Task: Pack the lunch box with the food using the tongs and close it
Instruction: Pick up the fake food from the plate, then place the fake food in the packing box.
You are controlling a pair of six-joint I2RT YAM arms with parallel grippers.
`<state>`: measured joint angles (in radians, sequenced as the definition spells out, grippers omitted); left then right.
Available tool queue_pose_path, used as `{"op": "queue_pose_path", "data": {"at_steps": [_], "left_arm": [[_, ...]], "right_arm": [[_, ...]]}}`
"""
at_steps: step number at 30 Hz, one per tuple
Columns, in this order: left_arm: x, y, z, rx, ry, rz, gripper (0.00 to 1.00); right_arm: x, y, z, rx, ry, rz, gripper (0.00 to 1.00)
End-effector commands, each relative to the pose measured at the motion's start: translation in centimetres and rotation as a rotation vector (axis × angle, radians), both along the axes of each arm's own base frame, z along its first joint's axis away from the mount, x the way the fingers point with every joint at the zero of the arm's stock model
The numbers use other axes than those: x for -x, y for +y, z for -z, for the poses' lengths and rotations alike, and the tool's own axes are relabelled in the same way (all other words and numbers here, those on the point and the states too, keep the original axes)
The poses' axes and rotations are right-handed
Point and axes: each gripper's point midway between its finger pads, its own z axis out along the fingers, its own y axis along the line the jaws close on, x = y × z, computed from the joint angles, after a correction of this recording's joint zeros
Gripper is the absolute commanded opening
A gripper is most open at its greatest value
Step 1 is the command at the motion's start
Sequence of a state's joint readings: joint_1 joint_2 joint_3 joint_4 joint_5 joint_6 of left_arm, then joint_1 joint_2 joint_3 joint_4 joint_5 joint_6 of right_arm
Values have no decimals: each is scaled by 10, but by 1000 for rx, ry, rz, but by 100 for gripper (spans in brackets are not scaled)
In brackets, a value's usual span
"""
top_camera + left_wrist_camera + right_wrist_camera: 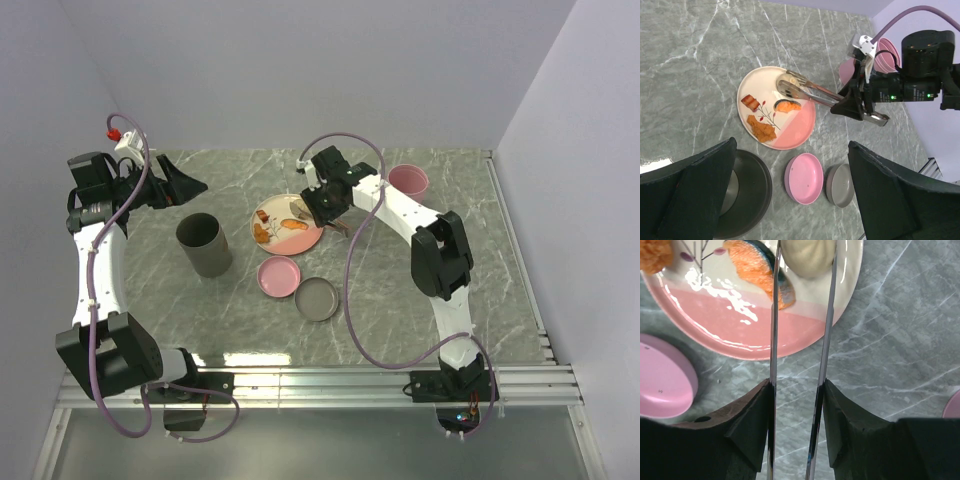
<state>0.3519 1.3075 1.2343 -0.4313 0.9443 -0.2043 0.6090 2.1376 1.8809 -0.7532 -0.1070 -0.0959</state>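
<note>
Right tool (796,387) pinches the tongs (774,340) from outside, one finger pressed on each thin arm. The tong arms are not closed and a gap shows between them. The tongs reach out over the plate (795,135), and their tips sit on either side of the beige ball (807,257) at the plate's cream end. Can't tell whether the tips touch the ball.

The rest of the food lies on the plate:
- The salmon-coloured piece (787,105) is just beside the ball.
- The red-brown piece (751,102) is further along.
- The orange-brown fried chunk (761,128) is near the rim.

Left tool (190,185) is spread wide and holds nothing. It hangs over the far left of the worktop (420,300), well apart from the plate. Its wrist view looks across at the plate and the right tool.

The pink shallow container (279,276) and grey shallow container (317,298) sit side by side on the worktop, just on the near side of the plate. Both are open, with no food inside. The dark cup (203,244) stands upright left of them. A pink cup (408,180) stands at the far right, behind the right arm.
</note>
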Motion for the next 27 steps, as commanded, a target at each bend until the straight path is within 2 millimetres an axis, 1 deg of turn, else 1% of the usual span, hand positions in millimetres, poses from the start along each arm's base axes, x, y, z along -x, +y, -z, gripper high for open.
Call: {"op": "queue_pose_path", "data": {"at_steps": [1, 3, 4, 5, 6, 8, 9, 12, 13, 14, 15, 18, 19, 20, 21, 22, 23, 24, 25, 26, 27], "left_arm": [[1, -2, -13, -17, -45, 6, 99], [2, -2, -14, -17, -45, 5, 99], [2, -2, -13, -18, -43, 6, 99], [3, -2, -14, -19, -44, 8, 99], [3, -2, -16, -23, -46, 9, 99], [6, -2, -16, -36, -47, 7, 99], [6, -1, -16, -43, -46, 0, 99], [9, -1, -18, -60, -49, 5, 99], [10, 0, -19, -69, -51, 4, 99], [11, -1, -20, -75, -54, 10, 99], [13, -2, -23, -79, -58, 13, 99], [15, 0, -23, -104, -65, 9, 99], [16, 0, -24, -114, -67, 7, 99], [15, 4, -24, -127, -67, -10, 99], [15, 5, -25, -138, -70, -14, 99], [15, 5, -25, -146, -70, -19, 99], [15, 6, -26, -150, -72, -22, 99], [16, 6, -27, -152, -76, -20, 99], [16, 6, -27, -152, -74, -17, 99], [17, 5, -27, -149, -74, -11, 99], [16, 5, -28, -147, -74, -10, 99]], "right_arm": [[4, 9, -68, -101, -103, -31, 44], [10, 9, -78, -117, -105, -44, 42], [14, 8, -91, -135, -117, -50, 41], [18, 7, -95, -139, -116, -55, 40], [21, 4, -110, -156, -136, -57, 40], [29, 2, -120, -177, -137, -70, 40], [32, -2, -135, -197, -162, -72, 40], [40, -14, -148, -219, -167, -66, 40], [43, -21, -159, -231, -183, -58, 40], [47, -26, -164, -242, -180, -57, 40], [46, -40, -176, -255, -203, -30, 40], [45, -69, -185, -270, -210, 20, 40], [41, -92, -193, -274, -227, 69, 40], [40, -107, -194, -273, -226, 99, 40], [43, -119, -202, -285, -237, 115, 40], [38, -147, -202, -277, -237, 179, 40], [37, -162, -202, -273, -239, 205, 40], [39, -175, -208, -268, -259, 219, 40], [41, -190, -206, -254, -256, 247, 40], [38, -213, -206, -238, -267, 299, 41], [41, -226, -209, -219, -287, 311, 41]]}}
